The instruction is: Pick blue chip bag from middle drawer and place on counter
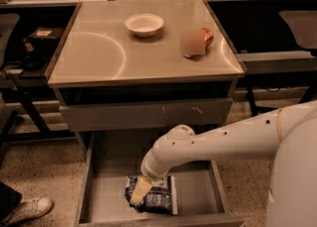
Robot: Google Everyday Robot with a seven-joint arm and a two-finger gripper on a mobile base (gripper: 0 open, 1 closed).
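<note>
The blue chip bag (157, 197) lies flat on the bottom of the open middle drawer (106, 191), near its front centre. My gripper (140, 192) reaches down into the drawer on the white arm coming from the right, and its tan tip rests on the left part of the bag. The beige counter (99, 52) sits above, on top of the grey cabinet.
A white bowl (144, 24) stands at the counter's back centre. An orange soda can (200, 40) lies to its right. The closed grey drawer front (148, 114) overhangs the open drawer. A person's shoe (27, 208) is on the floor at the left. Desks and chairs flank the cabinet.
</note>
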